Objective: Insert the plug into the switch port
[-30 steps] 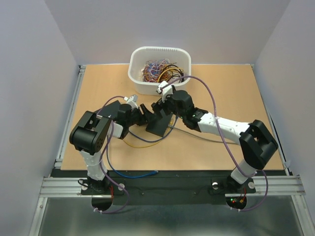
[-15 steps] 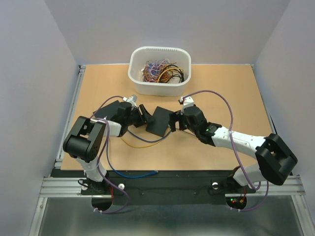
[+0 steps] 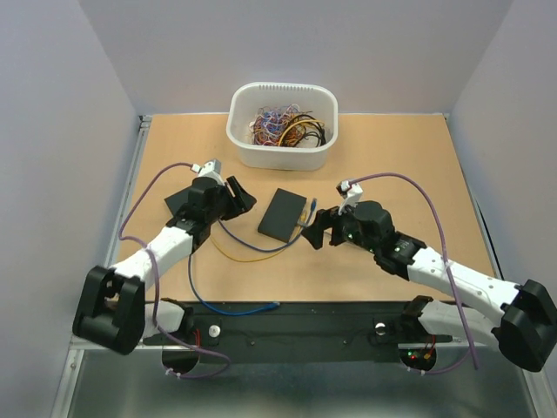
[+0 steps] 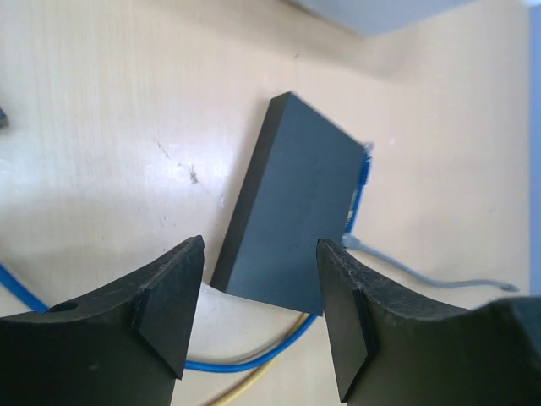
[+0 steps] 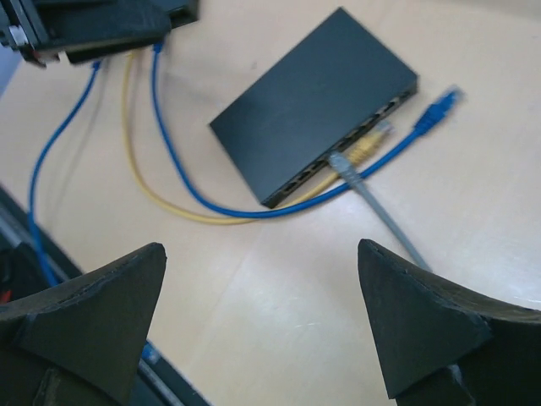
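R gripper (image 5: 260, 254) spread wide, empty, hovering just off the switch (image 5: 313, 101) port side. L gripper (image 4: 260, 254) part open, empty, at switch's opp. side. Yellow plug (image 5: 372, 144) lies loose by port side, gray plug (image 5: 341, 161) looks seated in a port. Blue plug (image 5: 435, 108) lies loose by switch corner, prob. not yet inserted.

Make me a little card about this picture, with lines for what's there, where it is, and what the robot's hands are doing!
Switch: flat black box lying on the table, between the two arms
Blue plug: loose on the table by the switch's port side, not plugged in
Yellow plug: loose on the table by the switch's port side, not plugged in
Grey plug: at a port, looks plugged in
Left gripper: open, empty
Right gripper: open wide, empty
Basket: white, far side, full of tangled wires
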Controlling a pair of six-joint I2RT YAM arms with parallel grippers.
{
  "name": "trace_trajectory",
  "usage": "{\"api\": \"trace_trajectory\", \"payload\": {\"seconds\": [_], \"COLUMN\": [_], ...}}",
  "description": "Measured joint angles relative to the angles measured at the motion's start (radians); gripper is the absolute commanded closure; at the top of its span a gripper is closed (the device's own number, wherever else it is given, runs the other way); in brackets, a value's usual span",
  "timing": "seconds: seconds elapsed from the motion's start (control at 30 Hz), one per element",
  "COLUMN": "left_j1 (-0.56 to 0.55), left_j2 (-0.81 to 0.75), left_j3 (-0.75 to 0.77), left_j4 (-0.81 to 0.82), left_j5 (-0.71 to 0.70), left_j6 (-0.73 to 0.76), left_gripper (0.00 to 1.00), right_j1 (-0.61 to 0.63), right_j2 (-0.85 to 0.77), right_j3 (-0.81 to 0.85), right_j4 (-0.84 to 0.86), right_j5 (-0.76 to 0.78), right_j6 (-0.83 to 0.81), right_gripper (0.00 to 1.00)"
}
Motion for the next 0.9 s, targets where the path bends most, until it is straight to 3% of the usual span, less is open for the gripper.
{"api": "trace_trajectory", "payload": {"seconds": [0.3,0.57,0.9], "left_j1": [-0.002,-0.007,-0.007], "left_j2": [-0.392,-0.634,-1.007], "left_j3": [0.001,0.182,0.174], "left_j4": [-0.224,-0.495,-0.523], "left_j5": [-0.126,-0.278,-0.492], "left_j6": [0.018,0.098,0.202], "left_gripper": [0.33,0.3,0.11], "right_j1": [0.021,0.026,0.026], "right_j2": [-0.069,-0.099,-0.109], "right_j3": [-0.04,-0.072,-0.085], "right_j4": [-0.011,-0.028,-0.032], "right_j5": [-0.133,-0.149,-0.153], "right_j6": [0.055,0.071,0.08], "right_gripper": [0.0,0.0,0.0]}}
